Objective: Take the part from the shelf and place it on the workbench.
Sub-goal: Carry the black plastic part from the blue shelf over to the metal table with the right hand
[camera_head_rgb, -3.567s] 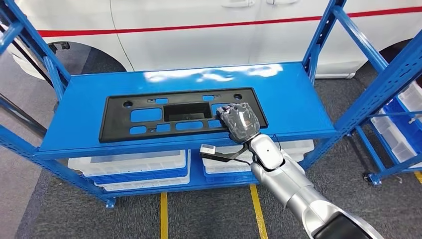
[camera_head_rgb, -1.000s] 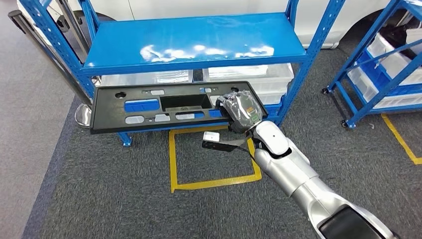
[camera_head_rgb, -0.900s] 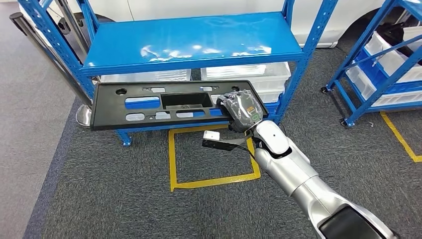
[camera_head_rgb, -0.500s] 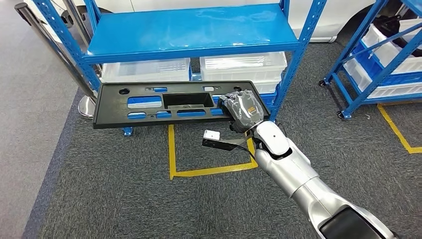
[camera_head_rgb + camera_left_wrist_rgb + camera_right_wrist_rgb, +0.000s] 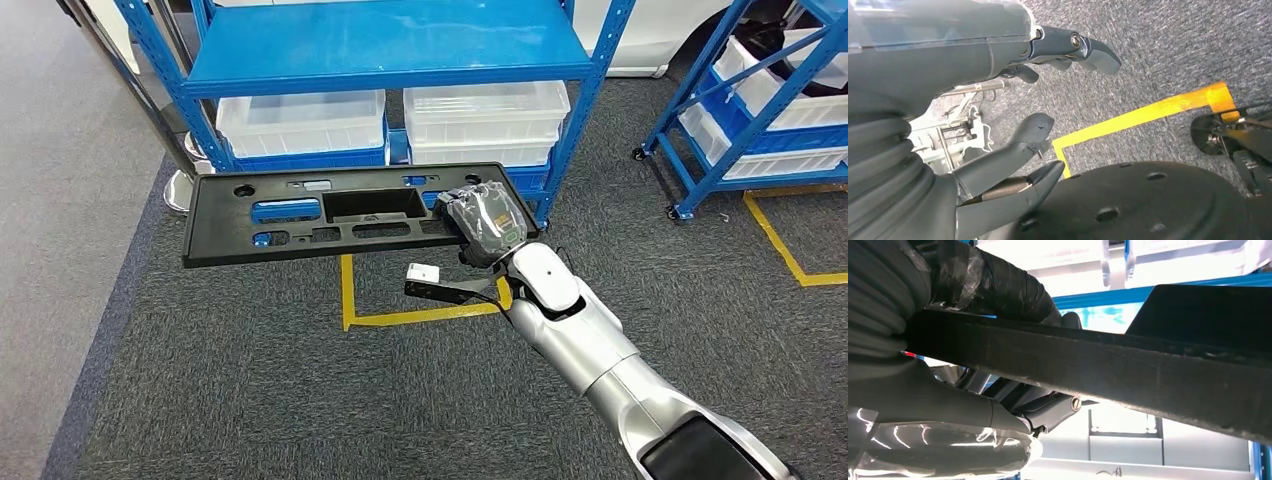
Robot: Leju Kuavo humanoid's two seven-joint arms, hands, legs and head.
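- White plastic bins [image 5: 300,118] sit side by side on a low blue tier, with a second stack [image 5: 486,115] just beside the first
- A second blue rack [image 5: 745,110] stands well apart at the right, carrying white bins [image 5: 810,95]
- Dark grey carpet [image 5: 250,380] covers the floor, with a lighter grey strip [image 5: 50,250] along the left
- Yellow tape lines [image 5: 400,318] mark a box on the carpet; another yellow line [image 5: 790,255] lies at the right
- A round chrome post base [image 5: 180,190] rests on the floor
- A white vehicle body [image 5: 650,35] shows behind
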